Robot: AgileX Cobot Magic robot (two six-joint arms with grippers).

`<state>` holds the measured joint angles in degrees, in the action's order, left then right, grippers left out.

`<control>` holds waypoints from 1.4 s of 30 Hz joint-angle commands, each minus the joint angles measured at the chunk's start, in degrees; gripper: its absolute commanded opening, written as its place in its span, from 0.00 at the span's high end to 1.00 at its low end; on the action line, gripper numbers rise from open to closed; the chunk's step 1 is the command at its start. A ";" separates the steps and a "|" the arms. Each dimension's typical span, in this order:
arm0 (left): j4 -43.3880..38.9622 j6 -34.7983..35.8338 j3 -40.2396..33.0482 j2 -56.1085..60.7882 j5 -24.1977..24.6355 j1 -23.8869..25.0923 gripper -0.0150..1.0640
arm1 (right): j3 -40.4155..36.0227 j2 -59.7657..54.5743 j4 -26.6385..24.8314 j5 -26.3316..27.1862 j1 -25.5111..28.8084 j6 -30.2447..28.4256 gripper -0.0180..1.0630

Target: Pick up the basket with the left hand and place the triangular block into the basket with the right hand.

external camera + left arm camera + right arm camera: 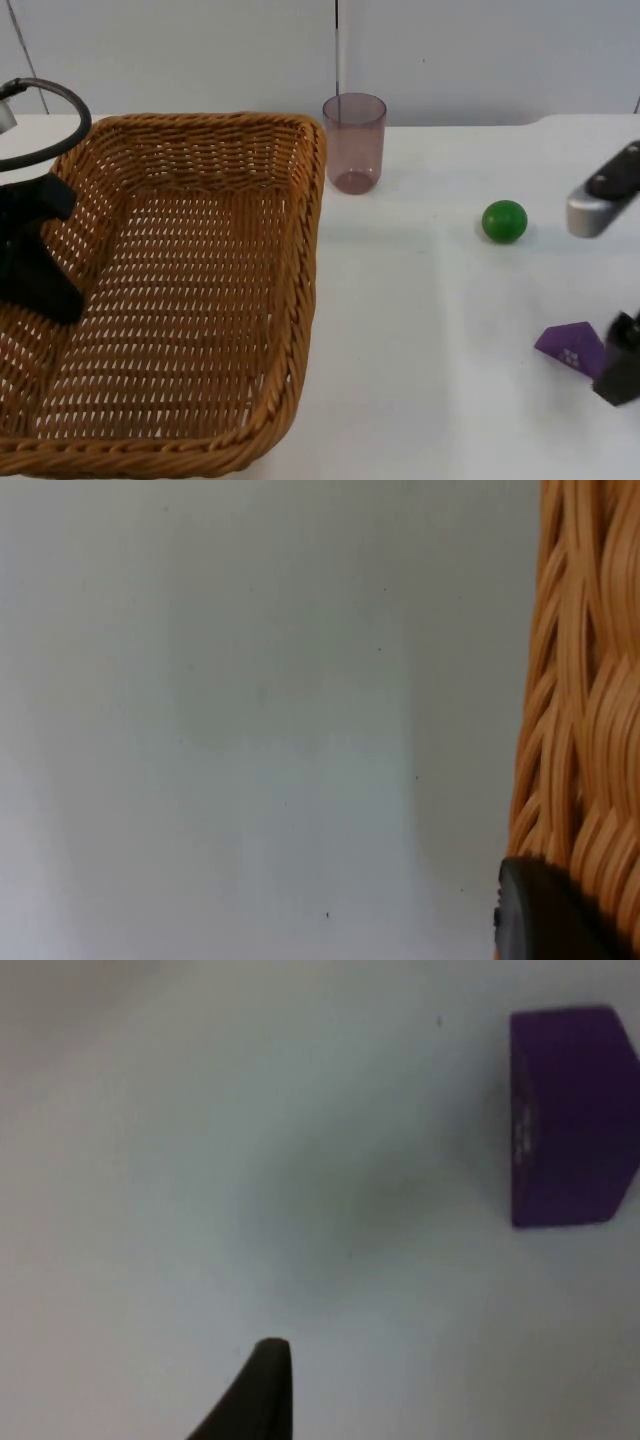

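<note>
Black fingertip against woven cane: in the left wrist view we see one finger [545, 915] of the left gripper [35, 262] pressed to the basket's [200, 290] wall, and from the top view the gripper sits at the basket's left rim. We judge it clamped on that rim, so the first step, the pickup, looks done or nearly so; whether the basket is clear of the white table [430, 340] we cannot tell.

Over to the right gripper [620, 365], low at the table's right edge, just beside the purple triangular block [570, 347]. In the right wrist view we see the block lying to one side of the gripper's line, not between the fingers. Its fingers stand wide apart.

So we are on step two, the approach. The next move calls for lining the fingers up over the block, closing on it, then carrying it across, past the green ball [504, 221] and the cup [354, 142], to the basket.
</note>
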<state>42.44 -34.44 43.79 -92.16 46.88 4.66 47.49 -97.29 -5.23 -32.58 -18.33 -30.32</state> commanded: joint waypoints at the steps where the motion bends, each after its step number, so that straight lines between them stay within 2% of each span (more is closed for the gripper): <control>1: 1.67 -0.32 -0.14 0.26 0.69 0.08 0.99 | 2.24 -2.44 -1.31 2.87 -0.34 -2.29 0.01; 9: 1.67 -0.42 -0.14 0.26 0.35 0.08 0.99 | 6.94 -9.77 -0.88 5.29 -0.34 -6.05 0.10; 15: 1.57 -0.40 -0.14 0.26 0.35 0.08 0.99 | 6.94 -13.22 -0.88 7.26 -0.34 -6.73 0.14; 19: 1.59 -0.69 -0.14 0.26 0.23 0.08 0.99 | 6.94 -15.34 -0.88 10.32 -0.34 -6.73 0.28; 20: 1.59 -0.69 -0.14 0.26 0.23 0.08 0.99 | 6.94 -15.34 -0.88 10.32 -0.34 -6.73 0.28; 22: 1.59 -0.81 -0.14 0.26 0.23 0.08 0.99 | 6.94 -15.71 -0.88 11.35 -0.34 -6.73 0.41; 23: 1.59 -0.81 -0.14 0.26 0.23 0.08 0.99 | 6.94 -15.71 -0.88 11.77 -0.34 -6.73 0.50; 24: 1.59 -0.81 -0.14 0.26 0.23 0.08 0.99 | 6.94 -15.71 -0.88 12.74 -0.34 -6.73 0.64; 25: 1.59 -0.81 -0.14 0.26 0.23 0.08 0.99 | 6.94 -15.71 -0.88 12.86 -0.34 -6.73 0.70; 26: 1.59 -0.81 -0.14 0.26 0.23 0.08 0.99 | 6.94 -15.71 -0.88 12.86 -0.34 -6.73 0.70; 28: 1.59 -0.81 -0.14 0.26 0.23 0.08 0.99 | 6.94 -15.61 -0.88 13.23 -0.34 -6.73 0.96; 32: 1.59 -0.81 -0.14 0.26 0.23 0.08 0.99 | 6.94 -13.41 -0.88 12.08 -0.34 -6.73 0.98; 37: 1.59 -0.81 -0.14 0.26 0.23 0.08 0.99 | 7.06 -5.66 -0.88 4.99 -0.34 -6.27 0.98; 39: 1.59 -0.81 -0.14 0.26 0.23 0.08 0.99 | 7.55 -0.42 -0.88 -0.27 -0.34 -2.98 0.98; 41: 1.59 -0.81 -0.14 0.26 0.23 0.08 0.99 | 7.55 3.61 -0.88 -3.02 -0.34 0.82 0.98; 42: 1.59 -0.81 -0.14 0.26 0.23 0.08 0.99 | 7.55 3.61 -0.88 -3.02 -0.34 0.82 0.98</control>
<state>42.44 -34.84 43.79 -92.16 46.76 4.66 54.71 -95.94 -5.99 -33.01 -18.33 -31.39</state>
